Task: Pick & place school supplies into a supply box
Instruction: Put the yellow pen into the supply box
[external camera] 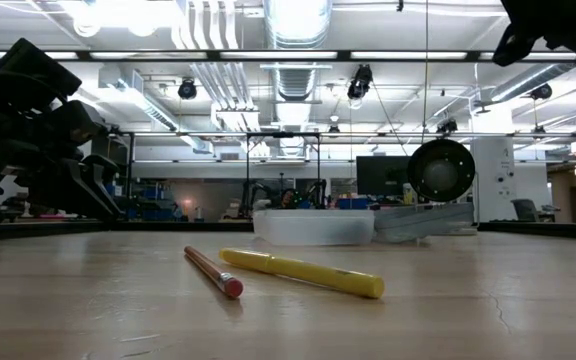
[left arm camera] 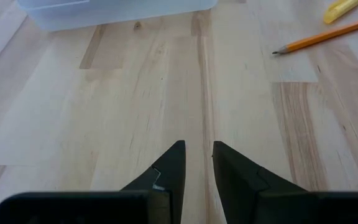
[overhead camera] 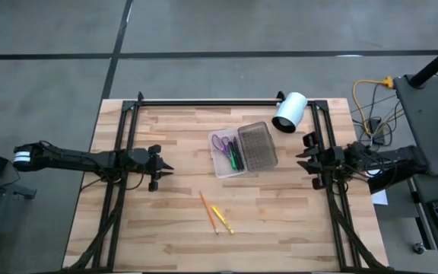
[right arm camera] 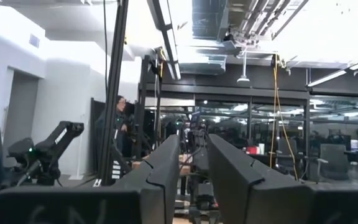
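The supply box (overhead camera: 242, 150) lies open at the table's middle far side. Its whitish tray (overhead camera: 226, 154) holds purple scissors (overhead camera: 220, 142) and green and dark pens (overhead camera: 234, 154). Its grey ribbed lid (overhead camera: 257, 146) lies on the right. An orange pencil (overhead camera: 207, 211) and a yellow pen (overhead camera: 222, 219) lie flat on the table nearer the front; both show in the low view, the pencil (external camera: 213, 272) and the pen (external camera: 303, 272). My left gripper (overhead camera: 167, 167) hovers left of the box, slightly open and empty (left arm camera: 198, 150). My right gripper (overhead camera: 301, 157) is right of the box, slightly open and empty (right arm camera: 193, 142).
A white cylinder (overhead camera: 289, 112) is held up above the table at the far right, close to the lid. Black frame rails (overhead camera: 120, 175) run along the table's left, right and far sides. Bare wood lies between my left gripper and the pencil.
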